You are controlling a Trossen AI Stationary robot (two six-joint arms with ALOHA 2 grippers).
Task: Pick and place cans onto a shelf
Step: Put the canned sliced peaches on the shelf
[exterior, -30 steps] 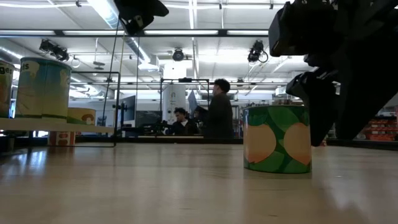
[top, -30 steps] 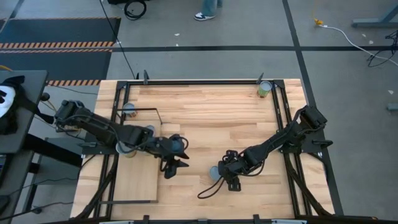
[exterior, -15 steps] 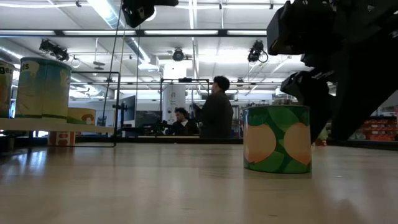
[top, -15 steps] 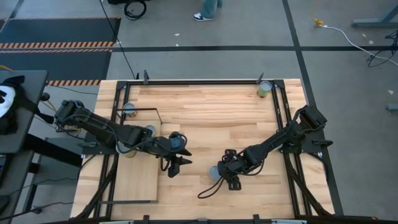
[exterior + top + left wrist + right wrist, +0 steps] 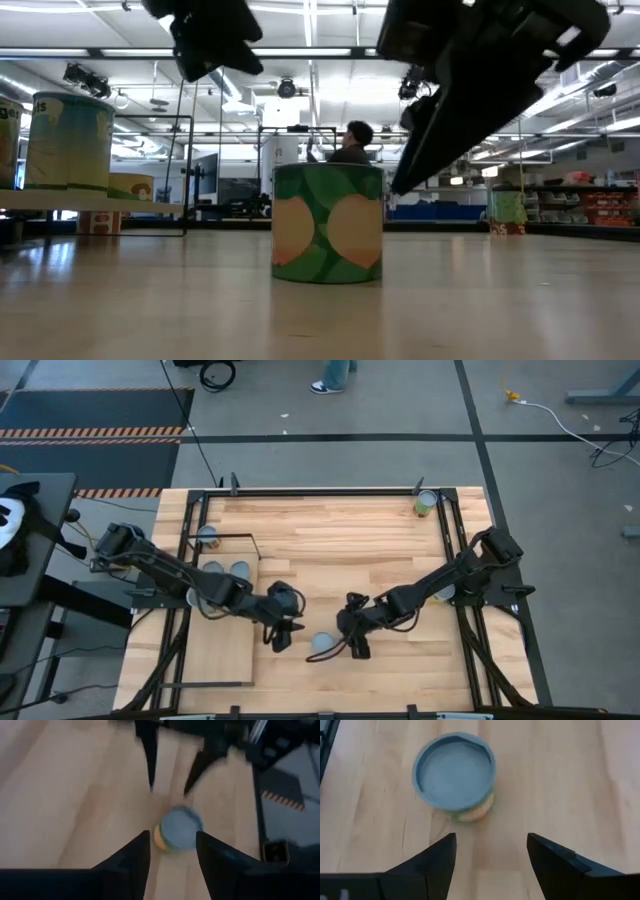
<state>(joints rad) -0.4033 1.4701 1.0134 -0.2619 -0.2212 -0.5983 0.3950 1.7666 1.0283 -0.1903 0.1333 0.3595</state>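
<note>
A green-and-yellow can with a pale-blue top stands upright on the tabletop, and shows in the low view. My left gripper is open just to its left, above table height. In its wrist view the can lies just past the open fingertips. My right gripper is open just right of the can, with the can ahead of its fingers. The shelf, a light board with a black frame, lies at the left with three cans on it.
Another can stands at the table's far right corner. A pale round top shows beside the right arm. Black rails run along the table's edges. A black cable loops by my right gripper. People stand beyond the table.
The can has moved toward the table's left and now stands clear of my right gripper, which went left with it. My left gripper has come lower.
</note>
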